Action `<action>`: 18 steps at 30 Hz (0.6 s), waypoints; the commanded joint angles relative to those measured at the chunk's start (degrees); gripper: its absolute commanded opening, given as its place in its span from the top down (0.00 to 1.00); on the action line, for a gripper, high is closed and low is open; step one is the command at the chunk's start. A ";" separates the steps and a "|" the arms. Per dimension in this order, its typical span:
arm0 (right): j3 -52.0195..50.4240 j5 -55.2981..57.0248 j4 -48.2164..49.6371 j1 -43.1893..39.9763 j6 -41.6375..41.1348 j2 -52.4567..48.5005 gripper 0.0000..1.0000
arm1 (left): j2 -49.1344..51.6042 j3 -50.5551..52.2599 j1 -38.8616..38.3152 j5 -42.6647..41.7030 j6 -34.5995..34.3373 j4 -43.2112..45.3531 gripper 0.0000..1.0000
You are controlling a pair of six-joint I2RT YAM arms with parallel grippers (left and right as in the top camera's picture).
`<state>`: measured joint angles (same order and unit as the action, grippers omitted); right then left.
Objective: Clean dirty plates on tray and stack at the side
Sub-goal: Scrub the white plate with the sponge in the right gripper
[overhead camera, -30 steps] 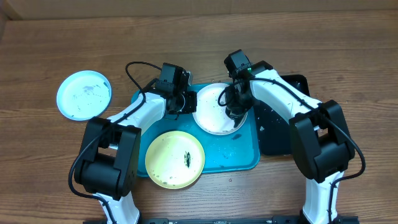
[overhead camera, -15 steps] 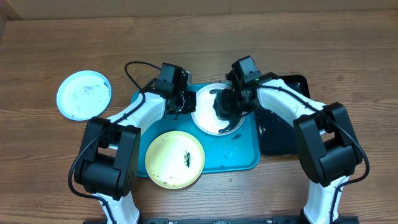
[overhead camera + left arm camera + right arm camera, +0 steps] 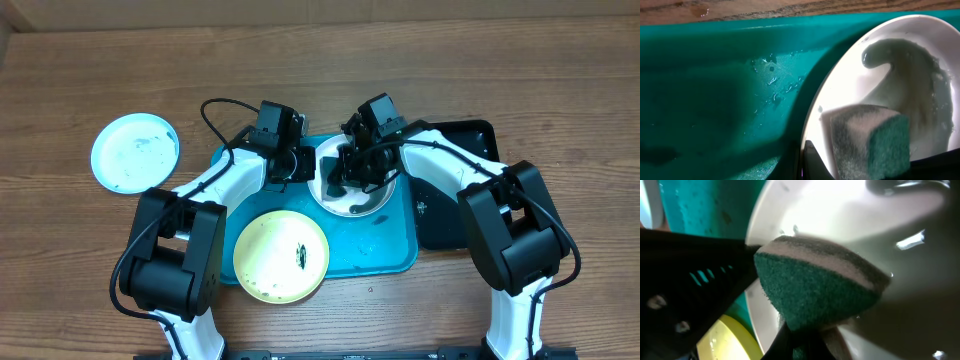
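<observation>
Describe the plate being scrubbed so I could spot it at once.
Find the turquoise tray mid-table. In its far half lies the white plate, a green sponge pressed on it. The yellow plate sits at the near edge; the mint plate lies off the tray.

The overhead camera looks straight down from high above and takes in the whole worktop (image 3: pixel 60 90). The left wrist camera hangs low over the tray (image 3: pixel 705 90), angled toward the white plate (image 3: pixel 840 95). The right wrist camera sits nearer still, and the sponge (image 3: pixel 815 295) fills about a quarter of its view. All three views share that plate and sponge.
</observation>
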<state>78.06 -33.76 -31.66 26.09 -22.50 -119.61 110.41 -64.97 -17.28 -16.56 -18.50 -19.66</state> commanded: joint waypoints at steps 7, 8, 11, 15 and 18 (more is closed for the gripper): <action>1.79 11.37 -0.98 1.90 -1.73 -0.90 0.96 | 0.55 -0.07 -0.74 -1.05 -0.37 0.24 0.96; 1.77 12.13 -0.68 2.60 -1.79 -0.98 0.96 | 0.55 -0.07 -0.74 -1.05 -0.39 0.24 0.96; 1.77 12.26 0.28 4.11 -2.54 -1.44 0.96 | 0.55 -0.07 -0.74 -1.05 -0.39 0.24 0.96; 1.77 15.41 -0.13 5.75 -3.30 -2.43 0.96 | 0.55 -0.07 -0.74 -1.03 -0.37 0.22 0.96; 1.77 18.84 -0.52 6.49 -3.30 -3.63 0.96 | 0.55 -0.07 -0.74 -1.05 -0.39 0.24 0.96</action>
<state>79.33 -21.58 -31.99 30.96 -25.17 -119.66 110.41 -64.97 -17.28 -16.88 -18.50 -19.68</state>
